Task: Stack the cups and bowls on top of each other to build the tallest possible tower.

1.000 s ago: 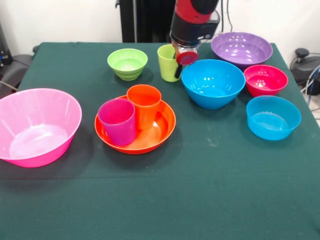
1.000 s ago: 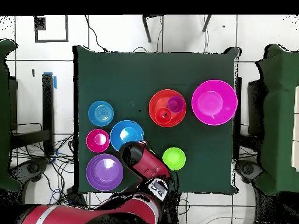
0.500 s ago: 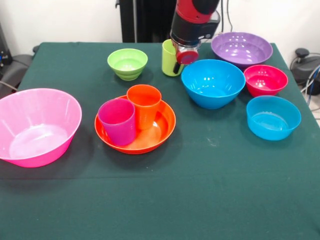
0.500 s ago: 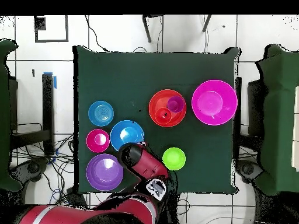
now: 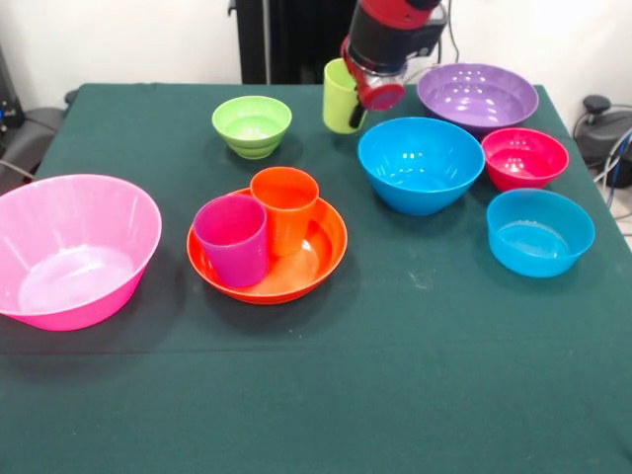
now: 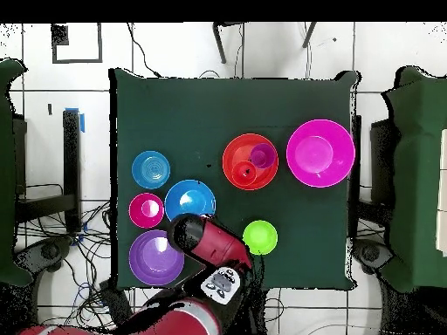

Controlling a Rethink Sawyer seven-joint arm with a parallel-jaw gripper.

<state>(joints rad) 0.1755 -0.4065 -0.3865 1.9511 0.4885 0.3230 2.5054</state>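
My gripper (image 5: 361,99) is shut on the rim of the lime green cup (image 5: 338,99), which hangs slightly tilted above the table's far side between the small green bowl (image 5: 252,124) and the big blue bowl (image 5: 421,163). The purple cup (image 5: 232,239) and the orange cup (image 5: 285,207) stand upright in the orange bowl (image 5: 331,247). A big pink bowl (image 5: 74,247) sits at the left. The big purple bowl (image 5: 477,96), small red bowl (image 5: 524,157) and small light blue bowl (image 5: 539,231) are on the right. In the overhead view my arm (image 6: 205,240) hides the lime cup.
The dark green tablecloth (image 5: 395,375) covers the whole table. Cables and dark chairs (image 6: 410,174) surround the table in the overhead view.
The gripper has risen with the lime green cup, lifting it off the table and tilting it a little. The other cups and bowls have not moved.
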